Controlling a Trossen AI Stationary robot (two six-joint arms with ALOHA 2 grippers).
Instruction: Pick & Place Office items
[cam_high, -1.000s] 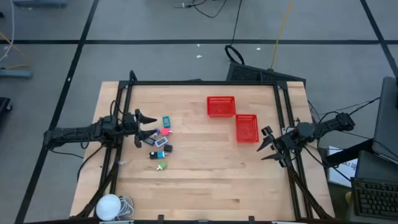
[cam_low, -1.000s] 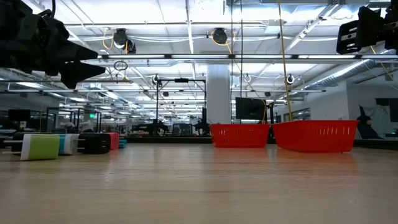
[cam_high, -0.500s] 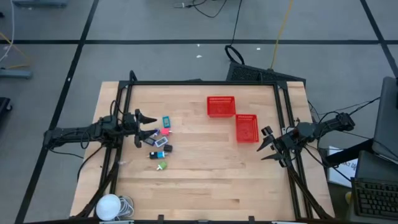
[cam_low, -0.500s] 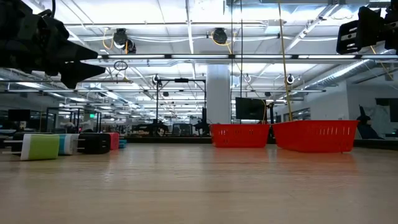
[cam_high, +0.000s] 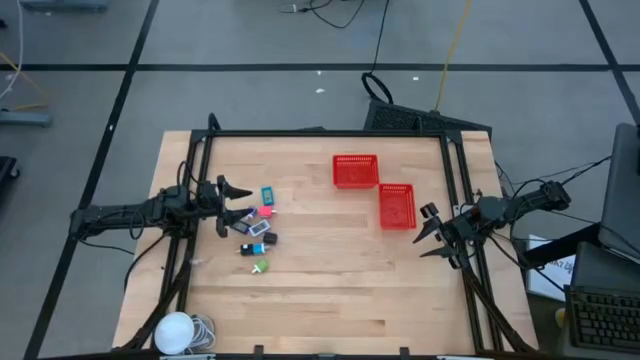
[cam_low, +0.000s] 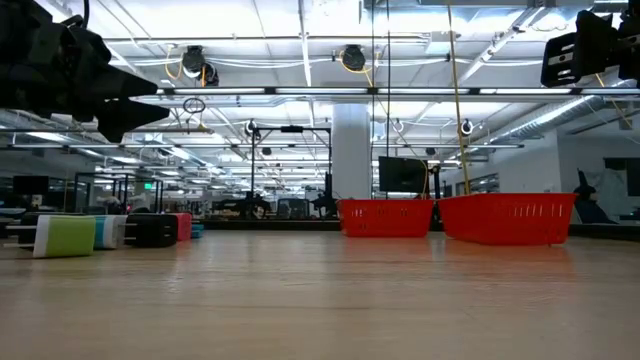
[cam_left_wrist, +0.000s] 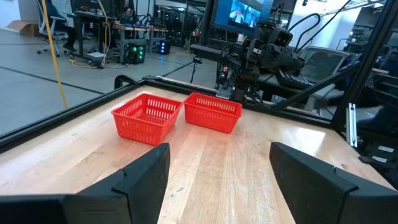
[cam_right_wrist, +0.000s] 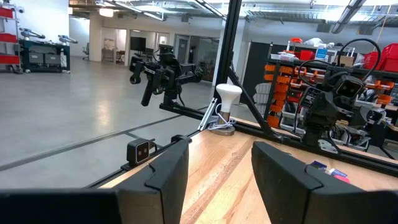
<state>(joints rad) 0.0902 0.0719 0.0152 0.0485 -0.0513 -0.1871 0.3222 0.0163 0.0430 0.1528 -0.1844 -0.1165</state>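
Left gripper (cam_high: 234, 204) hovering left of centre with fingers apart, office items (cam_high: 259, 227) lying beside it, right gripper (cam_high: 430, 232) waiting at right edge (fingers apart, empty), two red baskets (cam_high: 396, 205) sitting upper right.

Right pincer (cam_right_wrist: 214, 171) open, empty.

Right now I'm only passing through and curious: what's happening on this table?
Nothing is being handled. The left gripper hangs open above the table's left side, next to a cluster of small office items. The right gripper waits open at the right edge, beside two red baskets, which look empty. No item has been picked up yet.
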